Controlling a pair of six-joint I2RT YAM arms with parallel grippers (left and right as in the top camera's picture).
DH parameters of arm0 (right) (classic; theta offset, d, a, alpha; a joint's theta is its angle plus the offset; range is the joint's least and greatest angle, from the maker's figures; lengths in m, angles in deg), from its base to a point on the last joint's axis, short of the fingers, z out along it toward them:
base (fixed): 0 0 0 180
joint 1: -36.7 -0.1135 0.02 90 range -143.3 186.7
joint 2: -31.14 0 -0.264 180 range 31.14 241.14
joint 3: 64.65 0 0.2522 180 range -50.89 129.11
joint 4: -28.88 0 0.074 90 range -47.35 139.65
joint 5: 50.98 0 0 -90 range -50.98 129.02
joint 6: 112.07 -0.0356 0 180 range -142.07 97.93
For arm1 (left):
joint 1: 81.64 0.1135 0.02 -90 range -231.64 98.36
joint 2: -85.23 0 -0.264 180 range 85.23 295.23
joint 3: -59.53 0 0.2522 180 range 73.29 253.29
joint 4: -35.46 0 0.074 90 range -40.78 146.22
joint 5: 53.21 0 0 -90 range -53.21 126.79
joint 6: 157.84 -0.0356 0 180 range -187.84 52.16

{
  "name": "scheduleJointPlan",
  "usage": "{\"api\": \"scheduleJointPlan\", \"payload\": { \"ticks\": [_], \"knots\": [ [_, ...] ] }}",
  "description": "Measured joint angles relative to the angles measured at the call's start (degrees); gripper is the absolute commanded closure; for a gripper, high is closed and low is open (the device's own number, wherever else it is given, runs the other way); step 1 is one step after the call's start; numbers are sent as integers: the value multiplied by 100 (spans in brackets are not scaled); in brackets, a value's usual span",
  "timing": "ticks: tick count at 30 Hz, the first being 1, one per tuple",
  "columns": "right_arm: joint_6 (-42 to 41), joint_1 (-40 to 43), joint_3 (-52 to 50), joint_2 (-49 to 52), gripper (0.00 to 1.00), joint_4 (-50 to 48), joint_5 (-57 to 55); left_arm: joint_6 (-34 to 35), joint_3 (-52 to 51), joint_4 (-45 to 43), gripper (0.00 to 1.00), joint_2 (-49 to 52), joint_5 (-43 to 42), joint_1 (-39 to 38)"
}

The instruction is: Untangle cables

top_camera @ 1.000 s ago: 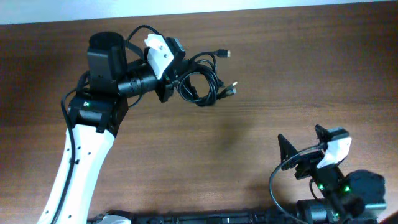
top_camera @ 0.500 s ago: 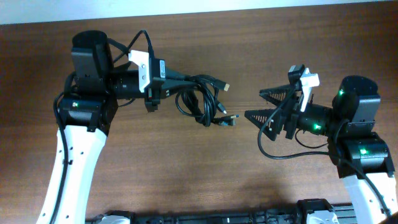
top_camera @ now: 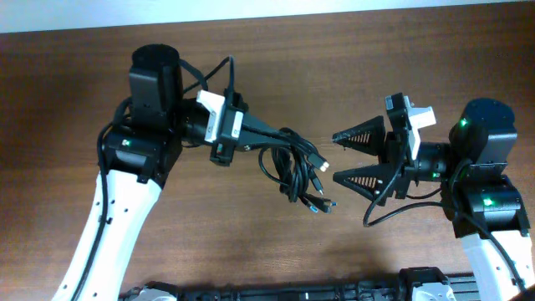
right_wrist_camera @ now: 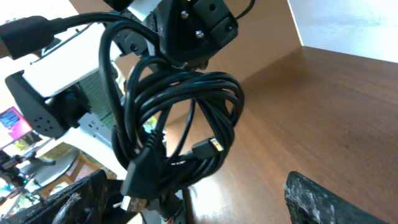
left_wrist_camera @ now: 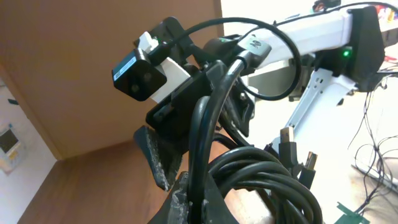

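Left gripper [top_camera: 269,135] clamps the tangled thin black cables [top_camera: 292,167]; right gripper [top_camera: 336,157] gapes wide beside them. The right wrist view shows them hanging free.

Left gripper [top_camera: 279,136] fingertips buried in cables [top_camera: 298,170]; grip point apparently hidden

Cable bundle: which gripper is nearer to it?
Left. The left gripper is shut on the cable bundle; the right gripper is open just beyond its plug ends, apparently not touching.
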State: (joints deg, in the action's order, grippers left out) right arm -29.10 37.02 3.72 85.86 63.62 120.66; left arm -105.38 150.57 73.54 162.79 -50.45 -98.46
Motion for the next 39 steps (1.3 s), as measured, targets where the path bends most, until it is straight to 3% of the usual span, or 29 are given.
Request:
{"api": "scheduleJointPlan", "payload": {
  "ticks": [6,9,15,25,28,33,37,39],
  "knots": [
    [-7,0,0,0,26,2,358,-111,0,-208,100,0,879,-555],
    [-4,0,0,0,26,22,380,-129,0,-608,100,0,1036,-625],
    [0,0,0,0,48,22,573,-151,0,-1161,100,0,874,-627],
    [-9,-101,0,0,50,13,616,-151,0,-1705,100,0,496,-627],
    [-13,-535,0,0,59,-179,632,-151,0,-1714,100,39,468,-627],
    [17,-632,0,0,64,-262,627,-144,0,-1714,100,120,280,-627],
    [39,-638,2,-2,96,-264,632,-144,0,-1725,100,120,-4,-625],
    [7,-638,2,22,96,-256,588,-136,0,-1731,100,118,-146,-601]
  ]
}}
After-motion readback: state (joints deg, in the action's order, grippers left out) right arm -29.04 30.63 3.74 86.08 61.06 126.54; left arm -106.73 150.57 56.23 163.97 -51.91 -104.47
